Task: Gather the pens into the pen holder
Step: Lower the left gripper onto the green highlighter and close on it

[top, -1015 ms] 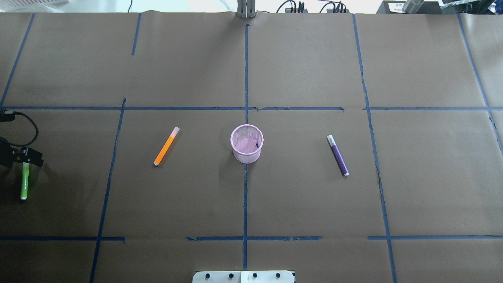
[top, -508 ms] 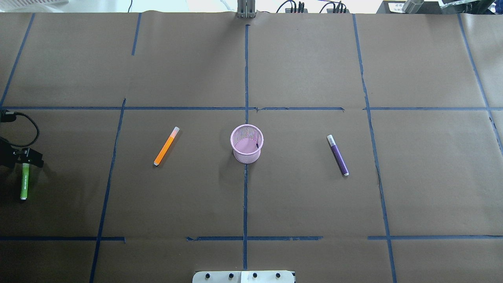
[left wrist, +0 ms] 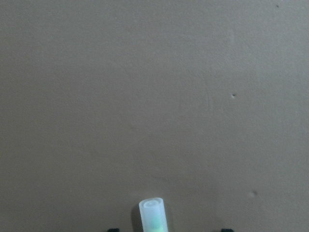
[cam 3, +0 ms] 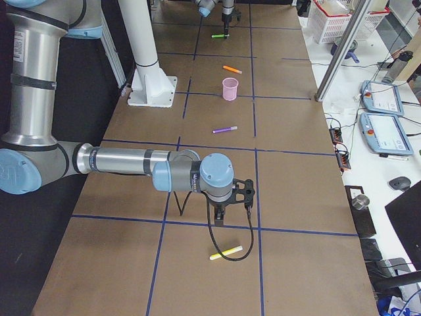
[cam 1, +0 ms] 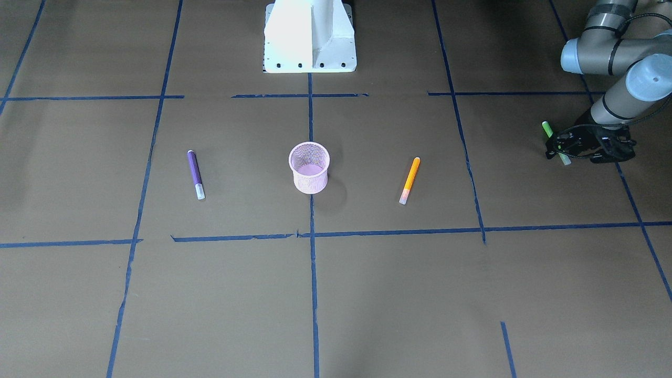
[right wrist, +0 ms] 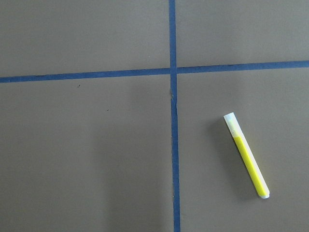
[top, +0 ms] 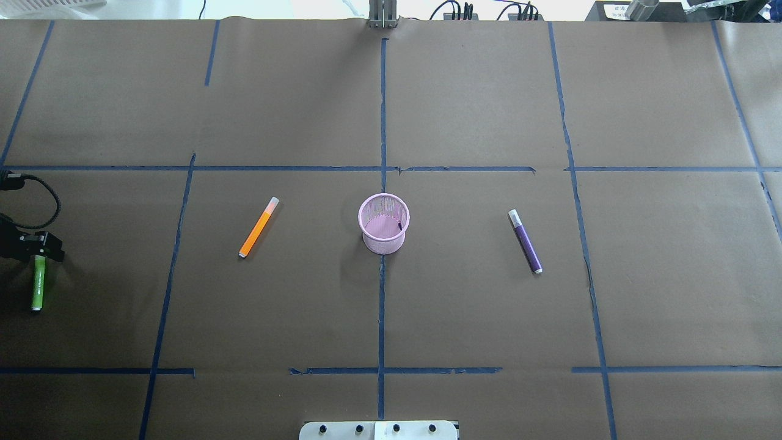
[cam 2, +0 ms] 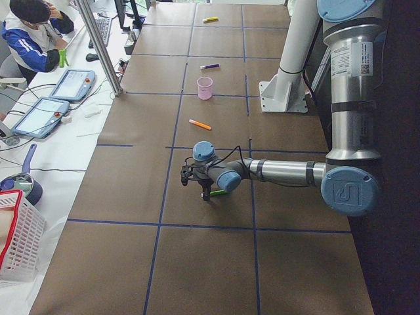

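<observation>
The left arm (cam 2: 282, 172) reaches low and nearly level over the table (top: 489, 318), a brown-paper surface crossed with blue tape lines. Its wrist is bent so that the left tool (top: 39, 252) points straight down at the far left edge of the overhead view. The tool's fingers stand apart, one on each side of the pale translucent cap end of the slim green pen (top: 38, 284). In the left wrist view the cap sits at the bottom centre of the frame. A dark tip shows at each side of it, and bare table shows between the cap and each tip. The green pen lies flat on the table and runs from the tool almost straight down the overhead frame.

The small round pink wire-mesh pen holder (top: 385, 245) stands upright at the centre of the overhead view on the middle tape line, well apart from the left tool. The slim orange pen (top: 258, 227) lies tilted on the table left of the holder, between it and the green pen. The slim purple pen (top: 525, 241) lies tilted to the holder's right. Neither touches the holder.

In the exterior right view the right arm (cam 3: 125, 160) stretches level from the frame's left, and the right tool (cam 3: 220, 216) hangs downward well above the table by a tape line. Whether its fingers are apart or together cannot be told. A slim yellow pen (right wrist: 246, 157) lies flat near it, lower in that frame and apart from the tool. In the right wrist view the pen lies tilted at lower right, pale cap uppermost.
</observation>
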